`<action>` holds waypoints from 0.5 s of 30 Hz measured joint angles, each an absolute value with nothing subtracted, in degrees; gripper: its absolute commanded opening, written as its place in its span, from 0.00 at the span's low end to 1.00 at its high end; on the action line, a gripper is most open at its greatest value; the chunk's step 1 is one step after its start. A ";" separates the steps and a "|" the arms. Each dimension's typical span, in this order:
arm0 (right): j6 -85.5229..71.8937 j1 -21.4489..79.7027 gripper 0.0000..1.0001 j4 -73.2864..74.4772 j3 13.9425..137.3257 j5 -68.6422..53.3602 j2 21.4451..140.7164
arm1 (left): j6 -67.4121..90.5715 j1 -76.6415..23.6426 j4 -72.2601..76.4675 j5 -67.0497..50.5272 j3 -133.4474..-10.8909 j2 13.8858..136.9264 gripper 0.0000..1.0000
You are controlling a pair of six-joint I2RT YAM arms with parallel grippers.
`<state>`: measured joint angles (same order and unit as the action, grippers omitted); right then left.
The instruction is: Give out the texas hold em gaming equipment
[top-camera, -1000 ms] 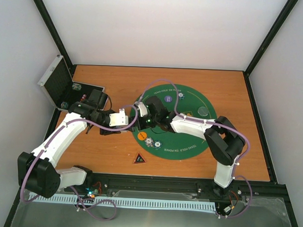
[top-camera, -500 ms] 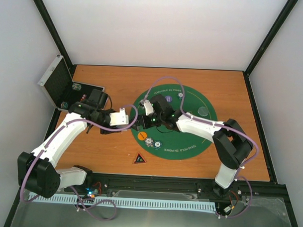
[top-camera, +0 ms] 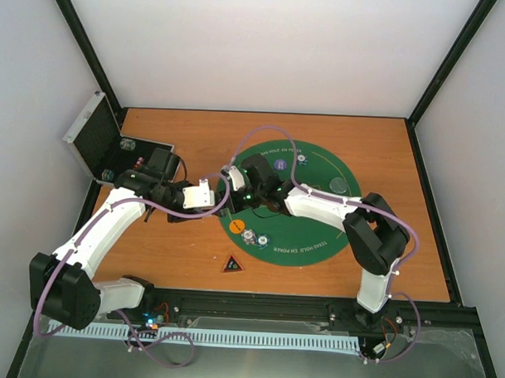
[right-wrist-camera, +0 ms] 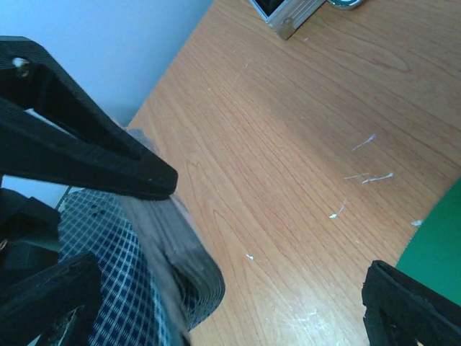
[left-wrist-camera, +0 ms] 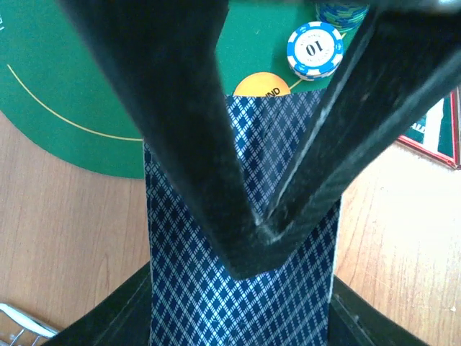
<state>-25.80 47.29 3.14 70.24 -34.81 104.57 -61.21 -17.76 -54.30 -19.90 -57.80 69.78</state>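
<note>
- while the left gripper (top-camera: 209,196) pinches the deck of cards (left-wrist-camera: 241,288) just off the left rim of the green mat (top-camera: 318,216), the step in hand looks like a hand-over or a deal from that deck.
- the right gripper (top-camera: 234,182) hangs right beside it with its jaws spread wide and the deck's free end between them; its wrist view shows the deck edge-on next to one finger.
- next move, as i judge it: close the spread jaws gently on the top card or a thin slice of the deck, and draw it off without dragging the rest out of the left grip.
- readable: "10" on the blue-and-white chip (left-wrist-camera: 315,49); the letters "ind" on the orange chip (left-wrist-camera: 263,85), half hidden behind the deck; "texas hold em poker" printed along the mat's rim.
</note>
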 measured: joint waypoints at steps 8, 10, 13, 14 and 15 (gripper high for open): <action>-25.04 46.92 0.96 5.56 71.50 -32.56 106.24 | -61.12 -17.76 -53.98 -19.88 -57.47 69.80 0.47; -24.80 46.61 0.96 6.24 71.07 -31.97 105.69 | -61.08 -17.76 -53.91 -19.90 -57.23 69.80 0.47; -24.45 45.89 0.96 7.62 69.84 -31.20 104.03 | -60.99 -17.76 -53.74 -19.90 -56.99 69.80 0.47; -24.36 45.78 0.96 8.01 69.63 -30.94 103.63 | -60.99 -17.76 -53.67 -19.90 -56.99 69.80 0.47; -24.27 45.69 0.96 8.34 69.52 -30.70 103.28 | -60.97 -17.76 -53.58 -19.90 -56.97 69.80 0.47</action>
